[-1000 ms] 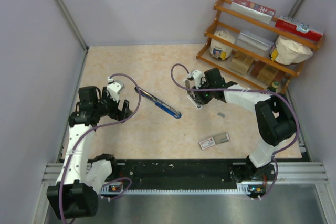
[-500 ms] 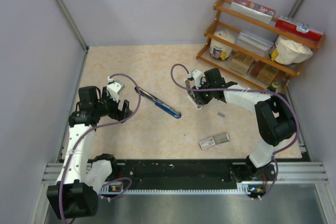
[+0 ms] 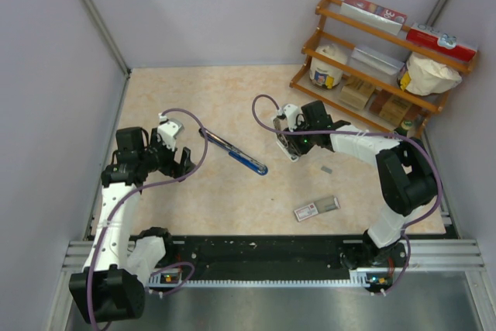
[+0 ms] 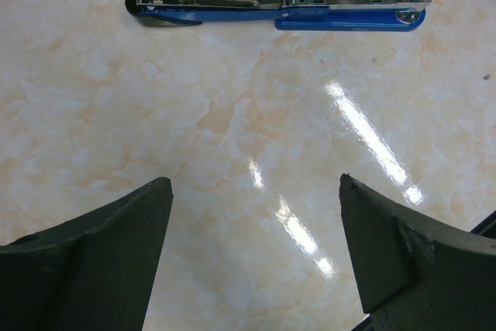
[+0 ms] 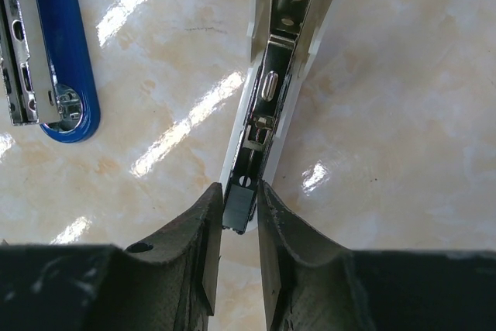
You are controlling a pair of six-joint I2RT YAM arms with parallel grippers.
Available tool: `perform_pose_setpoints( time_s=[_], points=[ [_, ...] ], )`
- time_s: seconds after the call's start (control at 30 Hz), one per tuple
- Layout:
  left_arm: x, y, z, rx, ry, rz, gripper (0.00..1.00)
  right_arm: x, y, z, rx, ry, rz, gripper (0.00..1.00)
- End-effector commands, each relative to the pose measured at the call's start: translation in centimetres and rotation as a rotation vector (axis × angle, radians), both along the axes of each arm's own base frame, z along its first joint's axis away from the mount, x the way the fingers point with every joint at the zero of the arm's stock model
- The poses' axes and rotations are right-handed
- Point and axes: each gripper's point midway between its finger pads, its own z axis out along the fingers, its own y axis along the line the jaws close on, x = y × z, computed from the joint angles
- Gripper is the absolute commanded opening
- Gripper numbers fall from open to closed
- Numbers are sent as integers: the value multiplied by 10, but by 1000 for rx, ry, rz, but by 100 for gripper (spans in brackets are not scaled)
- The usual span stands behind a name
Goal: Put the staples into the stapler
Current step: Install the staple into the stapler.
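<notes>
Right end effector point(image 5: 239, 191) is at the grey staples in the open rail of the white stapler point(image 5: 288, 75), just beside the stapler point(image 5: 54, 44). Left end effector point(image 4: 254, 182) hangs released, near the stapler's middle. Judged step: load the staples into the white stapler. I let them go and draw the gripper away from the white stapler. The stapler lies opened flat on the worktop point(image 4: 232, 114), rail up. Its long axis puts the blue end nearest the white stapler, black end away.
</notes>
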Motion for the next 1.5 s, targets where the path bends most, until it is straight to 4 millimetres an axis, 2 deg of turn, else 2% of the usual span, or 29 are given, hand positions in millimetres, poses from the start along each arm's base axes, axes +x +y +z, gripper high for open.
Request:
perform_pose_setpoints(
  time_s=[0.0,0.23,0.6,0.8,1.03,1.47],
  points=[
    [5,-1,5,-10,-29,-3,92,10,3,7,11,-9,1,25],
    [5,0,5,-9,-29,-2,92,11,2,8,5,-16,-1,25],
    [5,-1,5,-12,-27,-4,92,13,6,38,67,-64,-1,30],
    [5,-1,5,-10,-28,-3,92,16,-1,45,74,-78,-22,32],
    [5,-1,6,-10,-30,-2,92,17,-11,39,28,-80,-25,33],
    [5,-1,6,-8,-33,-4,92,14,-14,21,-13,-22,-20,33]
  ],
)
